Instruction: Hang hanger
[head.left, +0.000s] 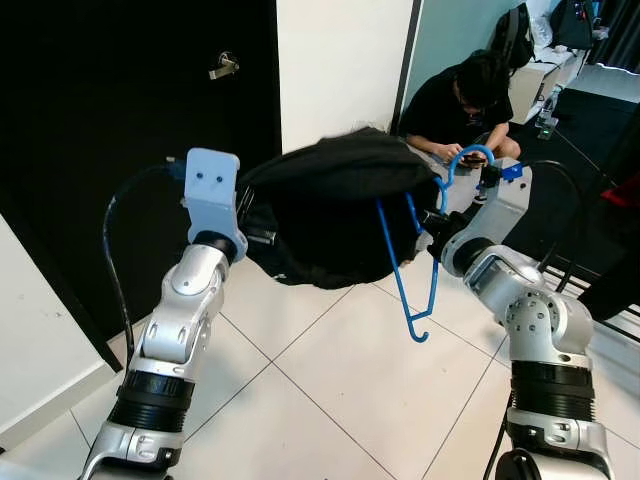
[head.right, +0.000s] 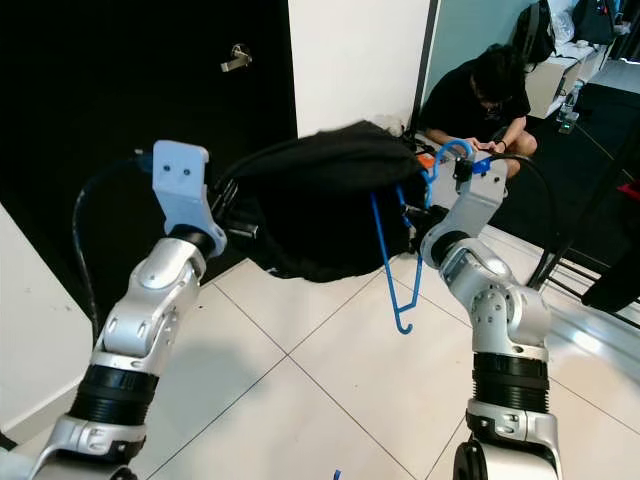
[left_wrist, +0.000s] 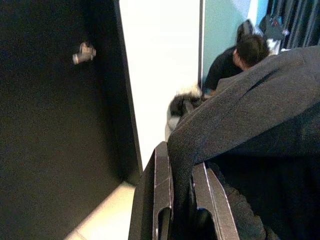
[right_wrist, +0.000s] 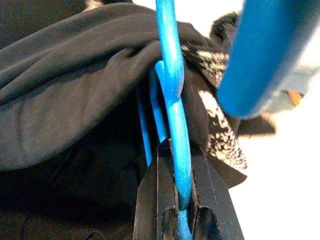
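- Both arms are up in front of the robot, carrying a blue hanger (head.left: 415, 270) with a black garment (head.left: 335, 205) bunched over it, mid-air above the white tiled floor (head.left: 330, 390), nowhere near hung yet
- The right gripper (right_wrist: 176, 200) is pinching the hanger's blue bar, jaws narrow and clamped right on the plastic. The left gripper (left_wrist: 181, 200) is closing on a fold of the black garment, fingers nearly together with cloth squeezed between them
- I'm guessing the step in hand is carrying the thing to wherever it hangs. A black rack with rails is partly visible at the right edge
- To do it well: keep the hook (head.left: 468, 158) pointing up and free, keep the two grippers at a steady spacing so the cloth isn't dragging off the hanger, and let the right arm lead since it's holding the rigid part
- The head views are giving the big picture: a dark door (head.left: 120, 130) with a metal handle (head.left: 223, 67), a white wall section (head.left: 340, 60), and a person (head.left: 465, 100) crouching just behind the load, so swing room is tight on that side
- The wrist views are giving the grip detail the head views can't: the right one shows the bar seated between the fingers and a patterned bit of fabric (right_wrist: 220, 110), the left one shows how little cloth is actually caught
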